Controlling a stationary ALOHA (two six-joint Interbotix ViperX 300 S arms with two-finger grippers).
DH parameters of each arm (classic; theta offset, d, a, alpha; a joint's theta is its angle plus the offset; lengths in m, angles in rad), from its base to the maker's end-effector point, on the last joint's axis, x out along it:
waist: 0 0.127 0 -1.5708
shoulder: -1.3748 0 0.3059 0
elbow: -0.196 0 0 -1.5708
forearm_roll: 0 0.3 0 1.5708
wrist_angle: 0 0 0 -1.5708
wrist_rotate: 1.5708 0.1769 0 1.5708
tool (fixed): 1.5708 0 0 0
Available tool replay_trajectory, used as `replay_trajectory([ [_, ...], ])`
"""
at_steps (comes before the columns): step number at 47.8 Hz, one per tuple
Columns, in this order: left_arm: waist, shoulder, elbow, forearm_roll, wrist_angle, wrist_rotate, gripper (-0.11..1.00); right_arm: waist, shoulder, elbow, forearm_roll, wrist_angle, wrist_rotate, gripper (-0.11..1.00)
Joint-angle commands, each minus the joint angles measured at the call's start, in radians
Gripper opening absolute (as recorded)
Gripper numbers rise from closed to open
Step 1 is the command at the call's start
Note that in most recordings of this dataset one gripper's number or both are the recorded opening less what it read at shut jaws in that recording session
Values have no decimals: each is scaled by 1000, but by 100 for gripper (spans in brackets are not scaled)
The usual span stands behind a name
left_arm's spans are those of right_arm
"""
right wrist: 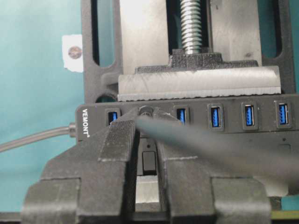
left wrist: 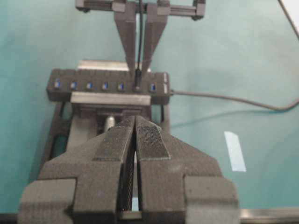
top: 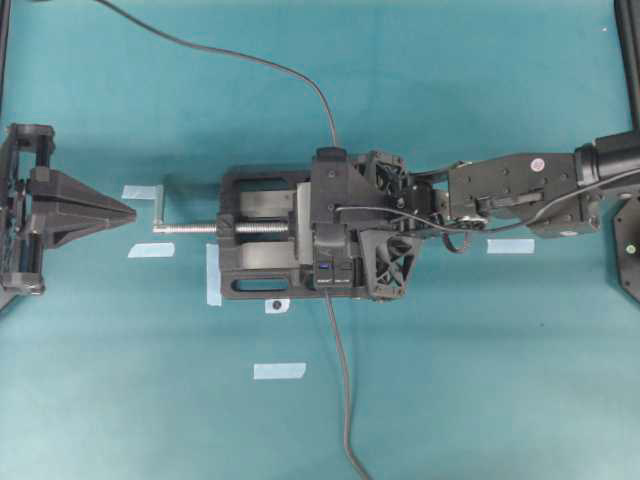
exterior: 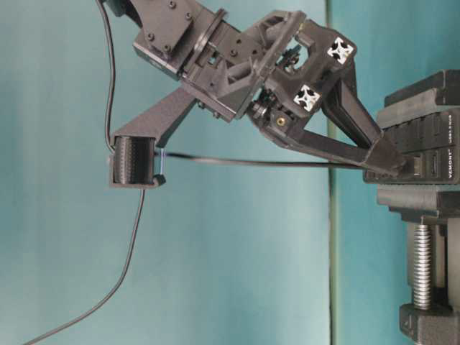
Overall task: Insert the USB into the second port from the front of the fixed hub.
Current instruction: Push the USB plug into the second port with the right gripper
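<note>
Right gripper (right wrist: 145, 122) clamped on the USB (right wrist: 145, 111), fingertips right at the fixed hub (right wrist: 261, 133), plug at the second port in from the VEMONT end. Plug looks at least partly seated: from the right wrist view only its back end shows between the fingers (right wrist: 117, 140), with one blue port to its left and four more to its right. Can't tell if it's fully home; depth is hidden by the fingers. Judged: insertion nearly done or done; what's left is a final push if needed, letting go and backing off.

Left gripper (left wrist: 135, 140) pressed shut on nothing, parked well back from the hub, facing it.

View differences: the left wrist view shows the hub's port row head-on with the right arm's fingers coming down onto it and the thin cable (left wrist: 139, 42) running up between them. The table-level view gives the side profile: fingers angled down to the hub's top edge, cable trailing back level from the tips. Overhead, the right arm covers most of the hub, clamped in the vise (top: 260, 250); plug not visible there.
</note>
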Motion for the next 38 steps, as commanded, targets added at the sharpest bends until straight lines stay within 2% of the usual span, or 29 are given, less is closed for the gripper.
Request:
replay_trajectory([
  [1, 2, 6, -17, 2, -5, -2, 0, 3, 3, -5, 0, 5, 8, 8],
  [38, 2, 5, -17, 2, -6, -2, 0, 6, 35, -8, 0, 40, 2, 8],
])
